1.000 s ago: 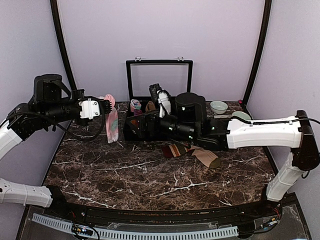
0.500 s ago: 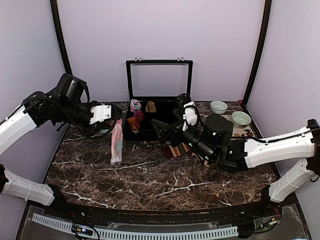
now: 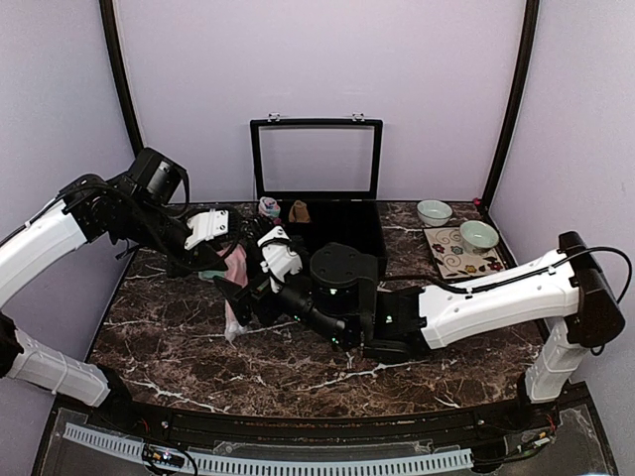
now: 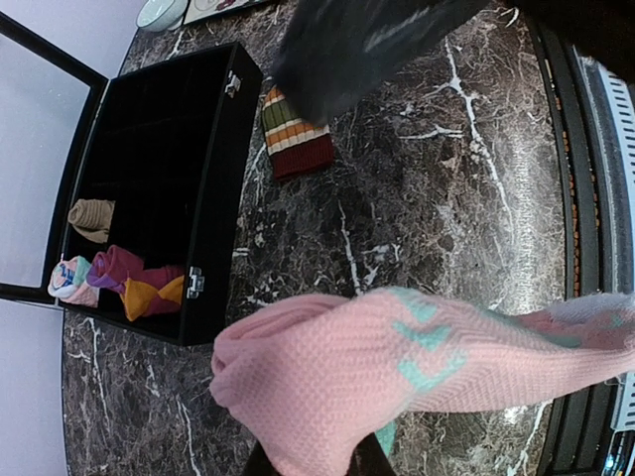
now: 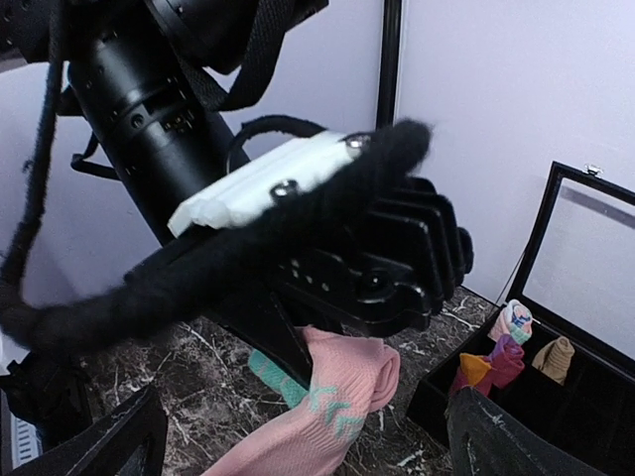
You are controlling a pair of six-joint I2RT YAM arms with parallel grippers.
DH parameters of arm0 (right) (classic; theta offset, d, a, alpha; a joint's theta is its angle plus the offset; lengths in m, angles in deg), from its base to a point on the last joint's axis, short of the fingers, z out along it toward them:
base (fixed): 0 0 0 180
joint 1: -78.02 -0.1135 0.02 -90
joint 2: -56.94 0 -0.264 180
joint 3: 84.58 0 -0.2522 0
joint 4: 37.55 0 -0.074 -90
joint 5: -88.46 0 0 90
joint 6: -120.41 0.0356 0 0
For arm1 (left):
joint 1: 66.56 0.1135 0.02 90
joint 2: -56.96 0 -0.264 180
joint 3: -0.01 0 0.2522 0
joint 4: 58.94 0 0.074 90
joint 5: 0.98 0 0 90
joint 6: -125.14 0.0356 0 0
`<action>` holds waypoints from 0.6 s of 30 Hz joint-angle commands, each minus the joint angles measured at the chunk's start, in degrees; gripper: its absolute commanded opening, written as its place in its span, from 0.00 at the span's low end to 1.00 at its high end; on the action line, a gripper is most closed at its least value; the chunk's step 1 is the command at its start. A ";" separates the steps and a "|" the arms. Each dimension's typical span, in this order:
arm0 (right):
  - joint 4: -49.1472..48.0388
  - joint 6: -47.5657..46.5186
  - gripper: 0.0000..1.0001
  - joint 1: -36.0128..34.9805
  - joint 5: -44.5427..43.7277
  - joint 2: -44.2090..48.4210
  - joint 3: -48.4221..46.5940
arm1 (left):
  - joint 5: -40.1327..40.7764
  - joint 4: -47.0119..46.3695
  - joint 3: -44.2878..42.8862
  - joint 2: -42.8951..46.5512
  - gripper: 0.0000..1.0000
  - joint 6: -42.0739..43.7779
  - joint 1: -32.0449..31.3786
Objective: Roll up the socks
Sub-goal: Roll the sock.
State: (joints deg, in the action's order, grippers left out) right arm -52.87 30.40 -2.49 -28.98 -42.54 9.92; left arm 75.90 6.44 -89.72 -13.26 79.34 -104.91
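Pink sock dangling from the clenched left claw (right claw agape, its arm outstretched alongside)

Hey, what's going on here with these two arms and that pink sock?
The left gripper is shut on one end of the pink sock, which dangles toward the table. The right gripper, jaws wide open, is close beside the sock but not gripping it. The striped sock lies on the table next to the black box, untouched.
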 commanded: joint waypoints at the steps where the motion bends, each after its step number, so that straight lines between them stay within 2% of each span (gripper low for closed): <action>1: 2.36 1.83 0.97 0.42 -3.14 -1.58 -2.41 | -5.48 3.75 -2.76 1.18 0.00 1.16 0.38; 3: 2.67 4.04 0.91 1.94 -1.13 -1.02 -1.54 | -8.11 5.22 -3.17 2.03 0.00 3.35 0.45; 8: 1.92 9.49 0.66 6.02 6.25 3.28 4.21 | -15.58 9.73 -4.90 2.97 0.00 6.58 0.40; 18: 2.45 4.78 0.52 7.16 16.85 10.91 11.12 | -20.67 14.82 -8.20 0.87 0.00 9.08 0.45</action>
State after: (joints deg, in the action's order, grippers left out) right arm -50.40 37.31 3.69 -16.39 -35.22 19.21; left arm 59.74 16.12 -95.27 -12.36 86.40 -104.54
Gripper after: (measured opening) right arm 0.538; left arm 0.108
